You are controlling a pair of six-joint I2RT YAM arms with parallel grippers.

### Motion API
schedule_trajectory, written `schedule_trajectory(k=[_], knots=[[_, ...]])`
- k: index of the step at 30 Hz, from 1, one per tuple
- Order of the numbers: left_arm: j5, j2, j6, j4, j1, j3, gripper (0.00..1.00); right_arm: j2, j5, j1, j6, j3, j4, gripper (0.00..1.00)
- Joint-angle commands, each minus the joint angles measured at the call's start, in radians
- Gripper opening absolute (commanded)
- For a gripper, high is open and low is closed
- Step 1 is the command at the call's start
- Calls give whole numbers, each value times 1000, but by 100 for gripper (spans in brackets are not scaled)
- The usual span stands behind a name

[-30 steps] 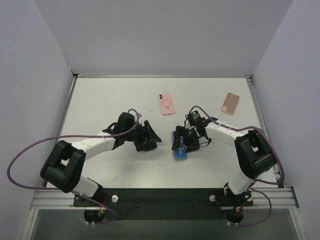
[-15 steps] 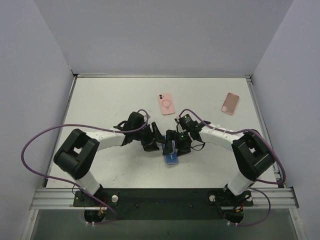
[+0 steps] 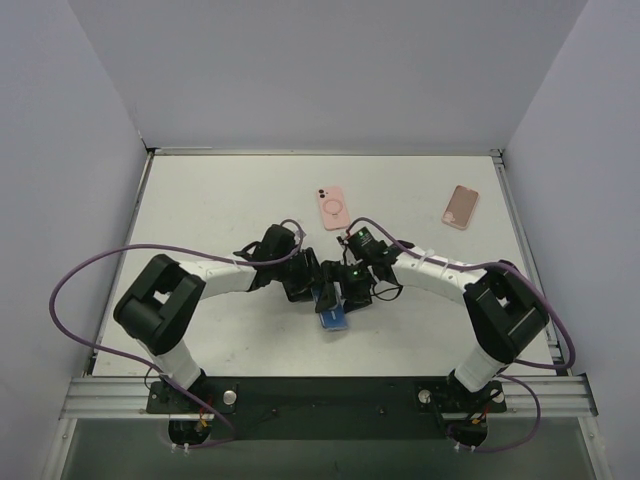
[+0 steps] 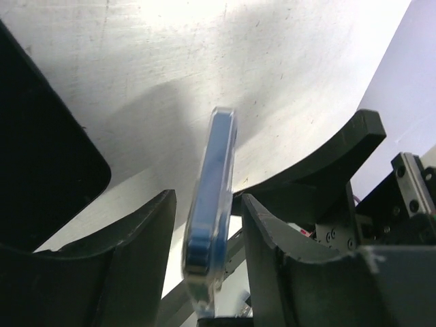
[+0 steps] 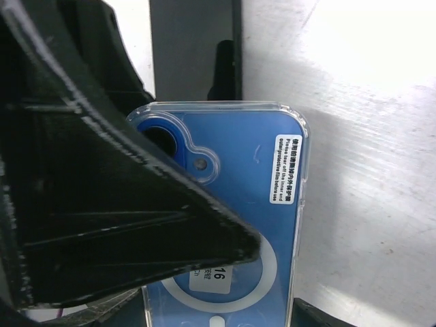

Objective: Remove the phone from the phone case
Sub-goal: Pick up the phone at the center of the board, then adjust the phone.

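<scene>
A blue phone in a clear phone case hangs on edge just above the table centre. My right gripper is shut on it across its width. In the right wrist view one black finger crosses the phone's back, which carries a white ring and stickers. My left gripper faces it from the left. In the left wrist view its jaws straddle the phone's end, with a narrow gap showing on each side. The left gripper is open.
A pink case lies on the table behind the grippers. A second, dusky pink phone or case lies at the back right. Walls enclose the table on three sides, and the arm bases stand on the near rail.
My right gripper carried the phone leftward toward the centre. The left arm swung right to meet it, and its jaws narrowed around the phone's end.
</scene>
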Motion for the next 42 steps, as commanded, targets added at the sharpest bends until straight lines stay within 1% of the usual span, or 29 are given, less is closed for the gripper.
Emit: schedule_trajectory(k=[1, 2, 3, 4, 6, 7, 9, 10, 11, 12, 13, 16, 19, 20, 21, 23, 24, 26, 28, 30, 31, 32, 34, 37, 41, 42], knots=[[-22, 6, 9, 29, -17, 42, 49, -62, -28, 27, -21, 56, -43, 16], [-21, 9, 9, 27, -19, 46, 44, -63, -24, 28, -22, 55, -46, 16], [-21, 9, 9, 21, -20, 49, 42, -66, -14, 31, -22, 55, -51, 17], [-19, 9, 9, 19, -20, 51, 35, -68, -13, 33, -22, 53, -52, 17], [-22, 6, 9, 15, -22, 54, 28, -72, -8, 35, -22, 44, -55, 17], [-22, 1, 7, 15, -22, 56, 24, -77, -4, 35, -22, 42, -57, 18], [-28, -3, 8, 9, -22, 57, 21, -85, 1, 35, -30, 39, -66, 21], [-30, -10, 9, 6, -22, 57, 17, -91, 13, 35, -39, 39, -72, 26], [-31, -11, 9, 1, -22, 59, 11, -100, 21, 33, -42, 41, -78, 32], [-33, -14, 9, -8, -22, 62, 7, -108, 27, 33, -45, 42, -90, 39], [-37, -20, 7, -13, -22, 62, 1, -114, 39, 33, -45, 47, -97, 59], [-54, -26, 2, -69, -20, 82, 0, -143, 107, 41, -56, 67, -133, 80], [-92, -22, -4, -140, -20, 124, 0, -184, 229, 73, -70, 70, -150, 86], [-103, -19, -2, -167, -22, 143, 0, -207, 280, 100, -67, 68, -153, 87], [-116, -14, -2, -238, -22, 161, 0, -217, 356, 116, -62, 67, -158, 87], [-140, -2, -1, -298, -22, 209, 0, -249, 439, 146, -50, 58, -155, 89], [-146, 1, -4, -341, -22, 221, 0, -255, 511, 181, -46, 58, -152, 90], [-182, 0, -25, -382, -22, 247, 0, -264, 568, 223, -47, 61, -152, 91], [-218, -5, -48, -447, -22, 266, 0, -263, 680, 294, -44, 73, -153, 91], [-250, -5, -56, -518, -22, 299, 0, -246, 746, 355, -38, 87, -153, 89], [-260, -7, -57, -542, -23, 313, 0, -238, 807, 372, -27, 90, -153, 88], [-272, -7, -57, -591, -25, 327, 0, -223, 835, 387, -23, 93, -153, 88], [-306, -5, -64, -635, -28, 364, 0, -201, 901, 421, -16, 105, -153, 83], [-333, -2, -77, -704, -30, 398, 0, -146, 967, 467, -26, 130, -155, 78], [-360, 3, -102, -772, -30, 419, 0, -94, 998, 501, -12, 162, -156, 71], [-364, 4, -106, -775, -30, 422, 0, -85, 1012, 508, -9, 166, -158, 66]])
